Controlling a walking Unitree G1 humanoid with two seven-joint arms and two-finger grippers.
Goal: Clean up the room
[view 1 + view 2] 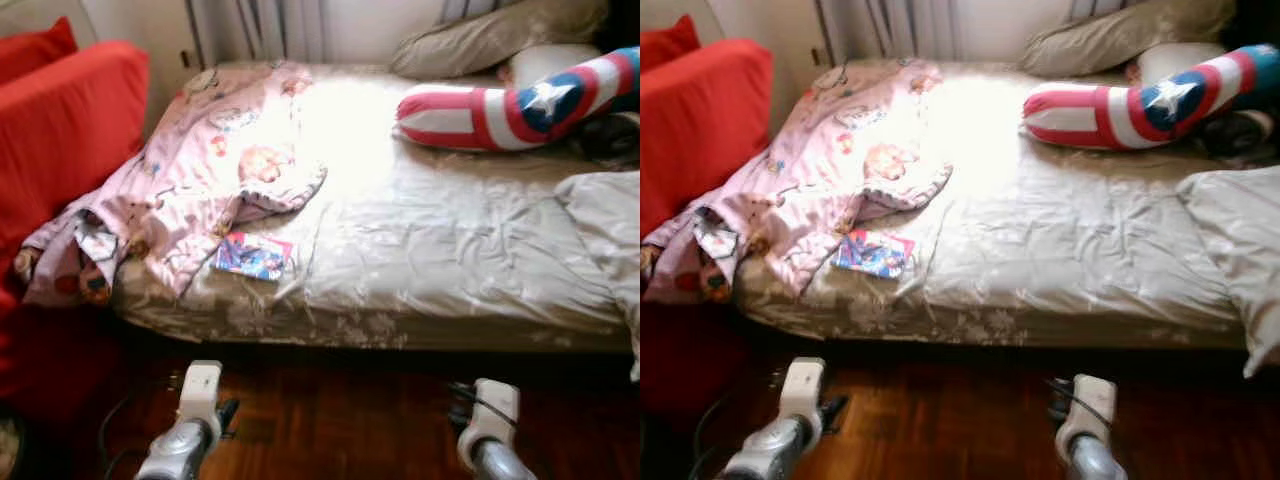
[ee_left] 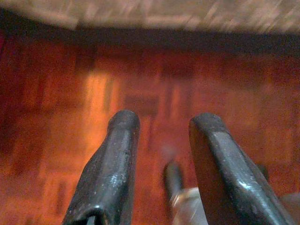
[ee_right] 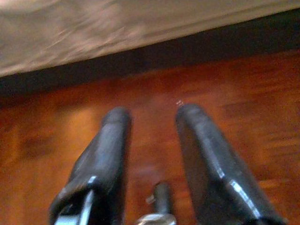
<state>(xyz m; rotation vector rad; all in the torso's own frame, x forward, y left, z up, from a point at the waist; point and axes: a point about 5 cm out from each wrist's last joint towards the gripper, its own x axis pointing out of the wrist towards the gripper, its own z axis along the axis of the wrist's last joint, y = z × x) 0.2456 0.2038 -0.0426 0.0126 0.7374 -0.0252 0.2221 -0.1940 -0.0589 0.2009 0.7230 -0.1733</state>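
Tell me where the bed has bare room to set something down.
The widest free patch is the middle of the bed sheet, bordered by the pink blanket, the striped star pillow and the rumpled duvet. The left side is crowded: blanket spilling over the edge, a small booklet beside it. The head end holds pillows.

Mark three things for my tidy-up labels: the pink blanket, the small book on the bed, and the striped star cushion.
pink blanket [image 1: 215, 150]: left eye view, on its printed middle.
small book [image 1: 253, 256]: left eye view, centre of its blue cover.
striped star cushion [image 1: 470, 115]: left eye view, on a red-and-white striped part.
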